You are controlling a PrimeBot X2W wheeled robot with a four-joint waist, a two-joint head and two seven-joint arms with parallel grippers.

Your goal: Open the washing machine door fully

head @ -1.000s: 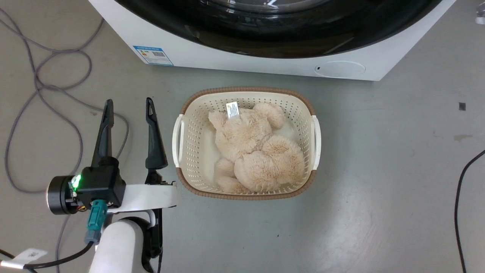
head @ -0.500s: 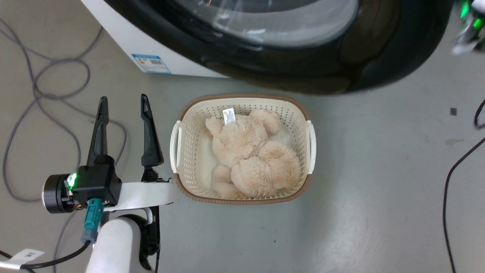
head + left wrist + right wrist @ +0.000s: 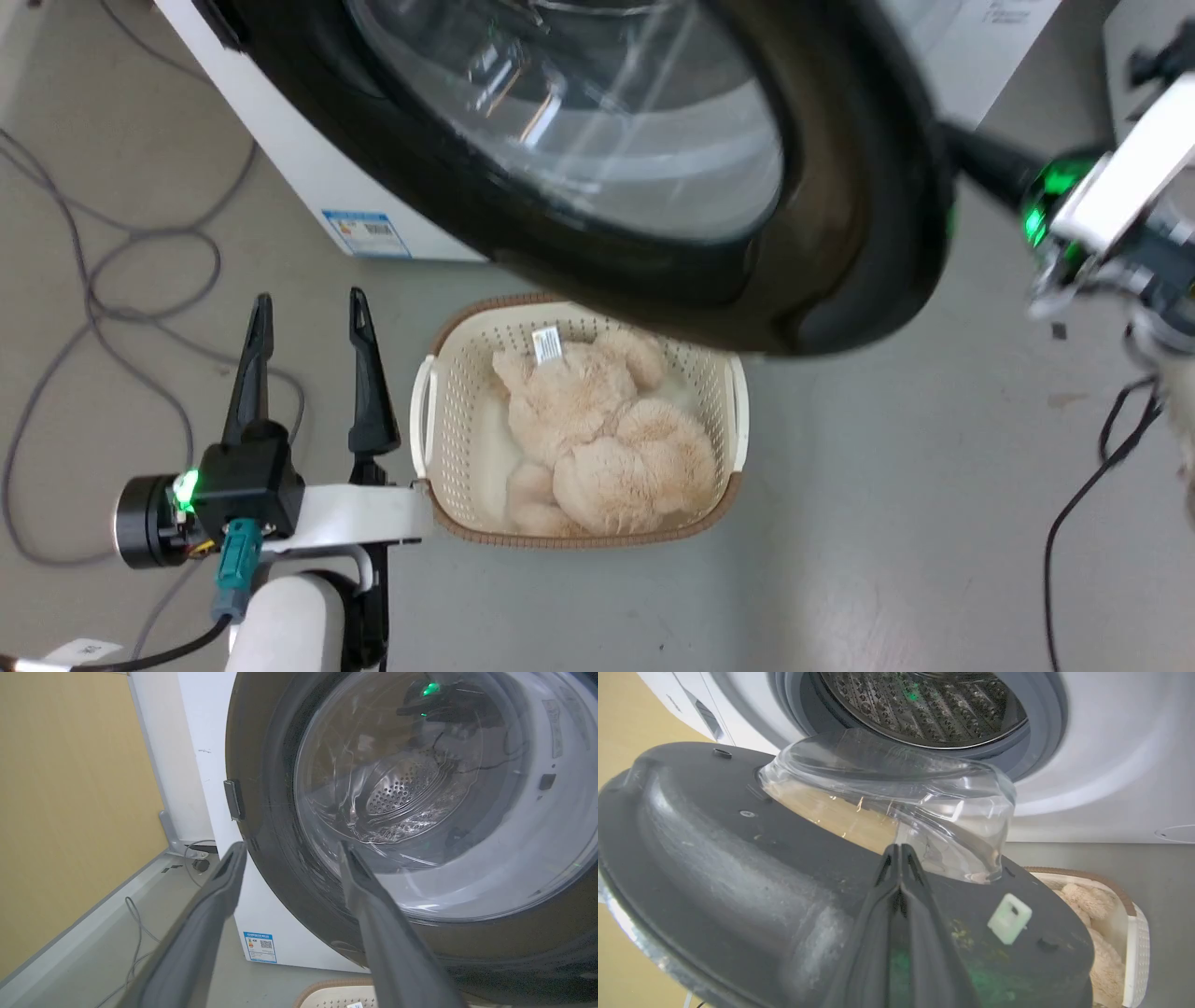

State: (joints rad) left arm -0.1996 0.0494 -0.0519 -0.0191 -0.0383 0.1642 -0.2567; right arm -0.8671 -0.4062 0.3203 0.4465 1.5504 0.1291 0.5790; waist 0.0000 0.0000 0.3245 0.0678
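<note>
Noted: washing machine door (image 3: 868,187) partly open, clear of washing machine (image 3: 308,177) front, overhanging basket (image 3: 422,392); left gripper (image 3: 311,299) spread wide, empty, just beside basket; right gripper (image 3: 896,848) pinched closed at door's matte inner face, contact seemingly made.

The left gripper (image 3: 310,299) has two long dark tapered fingers (image 3: 252,364), a black housing (image 3: 247,481) with a green lamp (image 3: 185,487), a teal plug (image 3: 238,553) and a white rounded forearm (image 3: 280,625). The right arm (image 3: 1134,168) is white, also lit green.
</note>
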